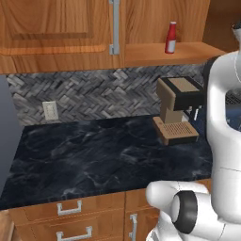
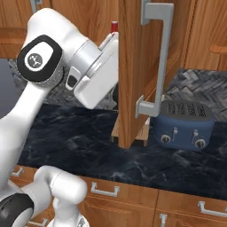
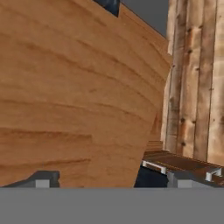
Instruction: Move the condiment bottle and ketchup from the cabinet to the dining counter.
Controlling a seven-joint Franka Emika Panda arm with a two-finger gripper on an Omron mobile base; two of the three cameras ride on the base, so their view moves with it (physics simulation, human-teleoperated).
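The coffee machine (image 1: 178, 109) on the black marble table (image 1: 89, 155) serves as the landmark here. To its left along the grey herringbone wall sits a pale wall socket (image 1: 50, 110), and below the table's front edge run low drawers with small silver handles (image 1: 69, 207). Above and left of the coffee machine hangs the cabinet (image 1: 56, 28), its closed door carrying a vertical silver bar handle (image 1: 115, 27). Directly above the coffee machine, on the cabinet's open wooden shelf (image 1: 188, 49), the ketchup (image 1: 171, 37) stands upright, a bright red bottle with a pale top. In the right base view an opened cabinet door (image 2: 135, 66) stands edge-on in front of the coffee machine, hiding most of it; a sliver of a red bottle (image 2: 114, 26) shows above the arm just left of that door. To the right of the door a blue toaster (image 2: 185, 124) rests on the table. In the hand view the pincer (image 3: 116, 180) has its finger tips (image 3: 43, 179) spread wide apart, holding nothing, close against a wooden door panel.
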